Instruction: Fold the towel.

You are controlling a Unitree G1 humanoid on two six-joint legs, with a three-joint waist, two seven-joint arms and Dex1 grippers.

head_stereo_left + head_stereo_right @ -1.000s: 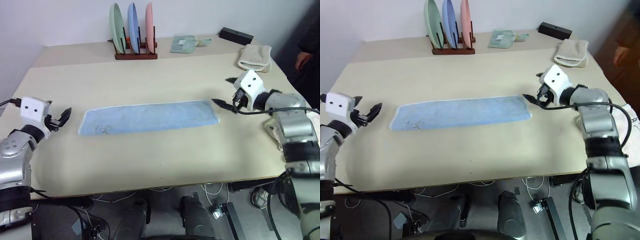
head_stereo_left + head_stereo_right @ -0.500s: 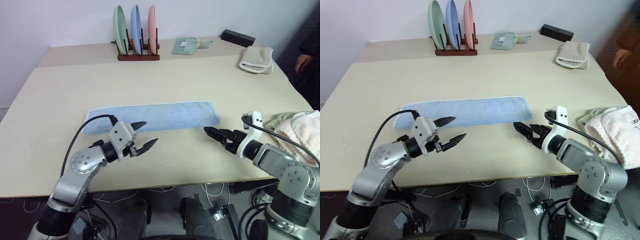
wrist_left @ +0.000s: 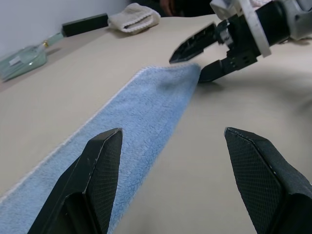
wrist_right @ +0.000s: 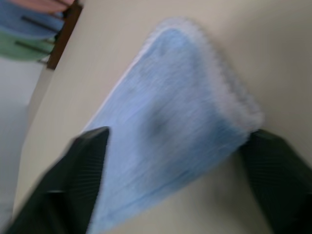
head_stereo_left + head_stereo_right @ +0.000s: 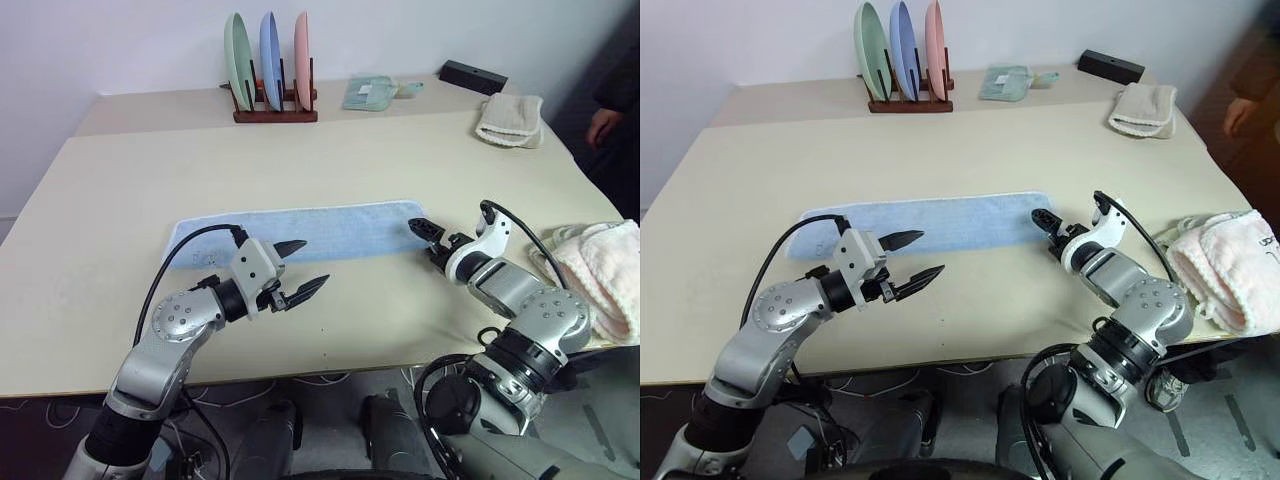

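The light blue terry-cloth towel (image 5: 300, 232) with its whitish trimmed edge lies flat as a long strip on the beige table (image 5: 330, 150), just ahead of both tools. The right gripper (image 5: 430, 240) sits at the strip's right end, fingers spread astride the corner; whether a finger touches the cloth is hard to judge in the blurred wrist view. The left gripper (image 5: 302, 268) hovers with jaws spread just short of the near long edge. Soft, light and limp, the towel should sag when lifted, so pinching corners by the trim looks best.
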